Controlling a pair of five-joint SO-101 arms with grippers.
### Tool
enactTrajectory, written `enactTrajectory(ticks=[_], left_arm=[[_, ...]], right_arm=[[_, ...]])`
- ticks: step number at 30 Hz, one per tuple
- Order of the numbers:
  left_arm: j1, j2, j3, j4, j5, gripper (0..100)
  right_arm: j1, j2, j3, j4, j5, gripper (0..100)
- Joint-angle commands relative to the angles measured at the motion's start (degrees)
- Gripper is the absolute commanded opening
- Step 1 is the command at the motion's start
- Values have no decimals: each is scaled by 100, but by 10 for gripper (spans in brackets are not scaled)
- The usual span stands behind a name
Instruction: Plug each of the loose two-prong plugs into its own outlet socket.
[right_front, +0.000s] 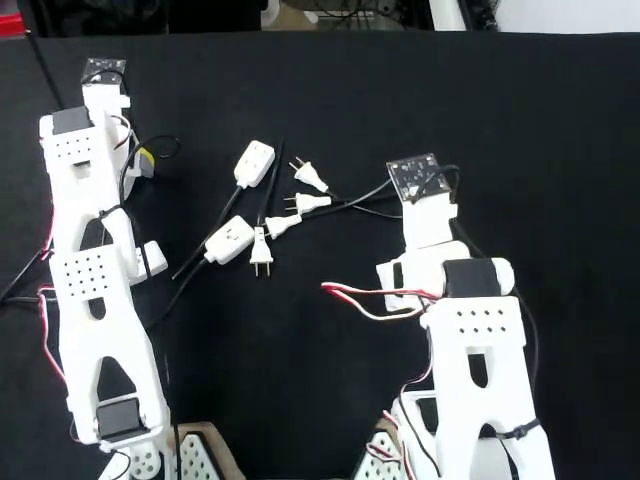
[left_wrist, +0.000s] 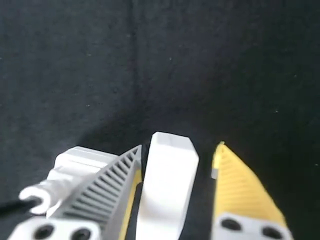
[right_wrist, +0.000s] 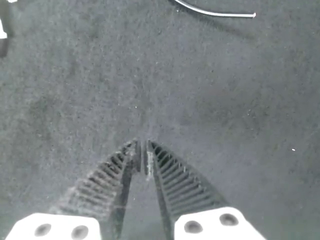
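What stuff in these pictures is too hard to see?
- Left wrist view: the white piece by the left gripper is blurred and cut off by the edge; plug or socket, unclear.
- High view: the slots of the sockets are too small to see.
- High view: the black cables vanish against the black table.

Layout on the table (right_front: 330, 90), taken from the far socket (right_front: 254, 162): the near socket (right_front: 229, 240) lies in front, slightly left; the far plug (right_front: 309, 176) lies just right; the second plug (right_front: 306, 203), third plug (right_front: 281, 225) and near plug (right_front: 260, 249) step forward from there, the last lying directly in front.
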Motion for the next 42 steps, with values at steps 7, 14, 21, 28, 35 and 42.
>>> enactTrajectory(ticks=[7,14,21,28,35,42], left_arm=[[312,-158,-242,554,26,46],[725,-149,-1780,1881,62,29],[796,-756,-1631,1864,229,29],[1103,-2312,664,1864,220,29],[1481,-4237,2870,1846,193,29],[2237,-5556,4690,1829,-18,30]], right_arm=[[-79,13,-40,-44,-35,16],[-70,13,-40,-44,-26,15],[-70,13,-40,-44,-18,15],[-70,13,-40,-44,-18,15],[-70,13,-40,-44,-18,15],[193,4,-40,-70,-18,16]])
